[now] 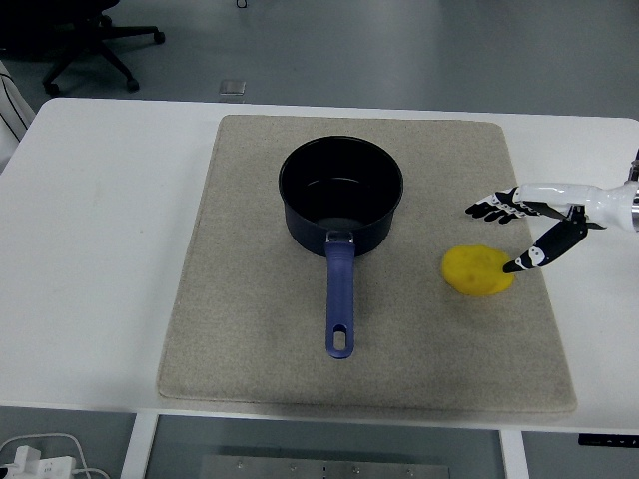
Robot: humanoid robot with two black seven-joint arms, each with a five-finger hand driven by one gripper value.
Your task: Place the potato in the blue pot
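A yellow potato [477,271] lies on the beige mat [250,329], to the right of the pot. The blue pot [340,196] stands upright in the mat's middle, empty, with its handle [338,304] pointing toward the near edge. My right hand [506,234] comes in from the right edge, just above and to the right of the potato. Its fingers [491,209] are spread over the mat behind the potato and the thumb [531,255] reaches down to the potato's right end. It holds nothing. The left hand is not in view.
The white table [100,220] carries the mat. An office chair [80,40] stands on the floor at the far left. A white plug and cable [35,457] lie below the table's near left corner.
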